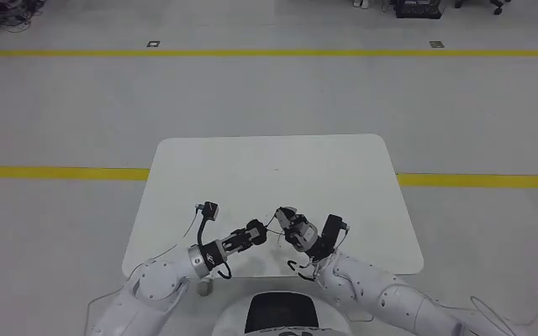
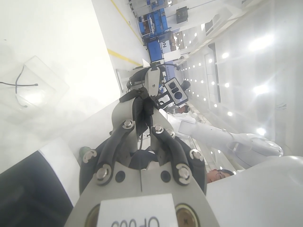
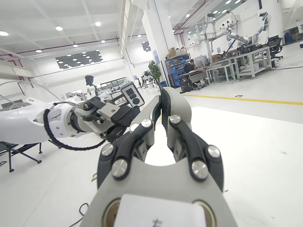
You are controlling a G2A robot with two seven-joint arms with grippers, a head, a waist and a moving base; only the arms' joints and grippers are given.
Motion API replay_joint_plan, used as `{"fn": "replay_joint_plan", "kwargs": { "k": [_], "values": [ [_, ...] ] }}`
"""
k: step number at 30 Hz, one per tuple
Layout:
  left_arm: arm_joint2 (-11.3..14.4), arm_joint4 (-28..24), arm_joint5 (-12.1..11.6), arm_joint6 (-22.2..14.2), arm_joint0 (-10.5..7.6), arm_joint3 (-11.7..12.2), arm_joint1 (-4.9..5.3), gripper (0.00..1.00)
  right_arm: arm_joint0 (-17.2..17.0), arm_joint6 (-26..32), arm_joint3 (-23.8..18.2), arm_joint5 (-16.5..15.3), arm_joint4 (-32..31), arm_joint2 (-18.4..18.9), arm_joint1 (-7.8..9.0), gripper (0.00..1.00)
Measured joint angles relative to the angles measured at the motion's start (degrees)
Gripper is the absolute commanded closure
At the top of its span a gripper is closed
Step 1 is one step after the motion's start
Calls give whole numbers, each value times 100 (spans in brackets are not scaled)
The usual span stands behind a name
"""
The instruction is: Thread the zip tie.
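Both grippers meet well above the white table [image 1: 277, 168], near its front edge. My left gripper [image 1: 256, 232] is shut, and a thin black strand runs back between its fingers [image 2: 123, 128], so it seems to hold the zip tie [image 1: 271, 222]. My right gripper [image 1: 290, 227] faces it tip to tip and is also shut. From the right gripper [image 3: 161, 94] one end of the zip tie [image 3: 151, 74] curls out past the tips. The left gripper [image 3: 113, 116] sits close beside it. In the left wrist view the right gripper [image 2: 151, 81] stands just beyond the left gripper [image 2: 142, 106].
Farther out on the table the left wrist view shows a clear flat sheet [image 2: 47, 72] with thin black ties [image 2: 20, 85] lying on it. Yellow floor lines [image 1: 269, 53] run beyond the table. Workbenches and shelves [image 3: 213, 64] stand far off in the hall.
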Motion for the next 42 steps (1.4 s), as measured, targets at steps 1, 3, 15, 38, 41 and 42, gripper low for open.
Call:
{"fn": "replay_joint_plan", "kwargs": {
  "k": [1,3,15,38,41,42],
  "values": [
    [4,13,0,-8,1,-2,2,100,-22,27,-9,0,-33,39,-1,100],
    [17,68,0,-30,3,-2,8,100,-76,74,-38,0,-101,123,-4,100],
    [96,223,0,45,-25,22,33,100,-257,251,-238,-1,-310,315,-23,100],
    [88,91,0,106,-17,-1,81,100,-532,623,-222,-1,-623,780,1,100],
    [111,119,0,110,-29,6,85,100,-579,674,-235,-1,-680,859,3,100],
    [121,133,0,110,-34,12,87,100,-592,687,-240,-1,-695,880,3,100]
  ]
}}
